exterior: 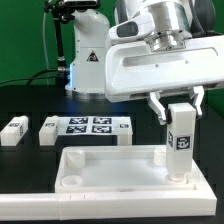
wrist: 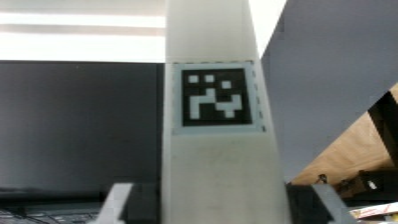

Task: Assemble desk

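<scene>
My gripper (exterior: 178,108) clamps one tagged leg (exterior: 181,142) upright at the desk panel (exterior: 100,166), over its corner socket on the exterior view's right, presumably so the base enters squarely; whether it is seated, I cannot tell.

1. A single white robot arm (exterior: 150,60) reaches in from above on the exterior view's right, and its bulky wrist fills the upper frame.
2. The gripper (exterior: 179,108) points down at a slant.
3. Its two light fingers (exterior: 158,106) are partly closed and clamp the top of an upright white leg (exterior: 182,140).
4. In the wrist view, the fingertips (wrist: 118,203) flank that leg (wrist: 214,170).
</scene>
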`<action>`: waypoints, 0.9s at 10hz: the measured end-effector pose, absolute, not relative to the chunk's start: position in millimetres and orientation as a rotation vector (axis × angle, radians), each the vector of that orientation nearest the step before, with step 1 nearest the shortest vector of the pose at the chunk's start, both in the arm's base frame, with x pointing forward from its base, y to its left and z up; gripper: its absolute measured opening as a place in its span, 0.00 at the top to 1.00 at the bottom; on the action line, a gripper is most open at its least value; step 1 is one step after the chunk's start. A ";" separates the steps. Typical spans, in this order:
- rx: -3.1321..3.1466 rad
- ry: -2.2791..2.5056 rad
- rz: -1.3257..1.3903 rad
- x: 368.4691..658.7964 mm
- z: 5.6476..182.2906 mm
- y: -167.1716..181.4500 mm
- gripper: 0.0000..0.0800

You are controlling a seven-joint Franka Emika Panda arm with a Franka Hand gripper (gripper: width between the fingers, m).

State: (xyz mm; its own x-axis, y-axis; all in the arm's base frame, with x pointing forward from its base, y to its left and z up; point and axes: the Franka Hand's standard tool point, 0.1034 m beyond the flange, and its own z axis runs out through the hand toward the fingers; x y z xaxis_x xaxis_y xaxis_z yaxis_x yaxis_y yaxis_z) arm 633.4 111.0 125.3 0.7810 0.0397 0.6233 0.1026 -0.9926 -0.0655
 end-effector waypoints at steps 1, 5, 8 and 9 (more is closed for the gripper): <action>-2.873 -0.115 -1.006 633.3 125.2 110.9 0.64; -2.874 -0.114 -1.004 634.2 125.1 110.5 0.64; -2.895 -0.137 -1.008 626.0 125.3 114.1 0.64; -2.897 -0.151 -1.023 623.8 125.1 115.2 0.64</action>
State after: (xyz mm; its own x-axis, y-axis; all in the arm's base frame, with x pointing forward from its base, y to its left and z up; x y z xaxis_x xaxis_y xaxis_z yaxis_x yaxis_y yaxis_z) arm 623.8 115.2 125.1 0.7741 0.0709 0.6290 0.1143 -0.9930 -0.0287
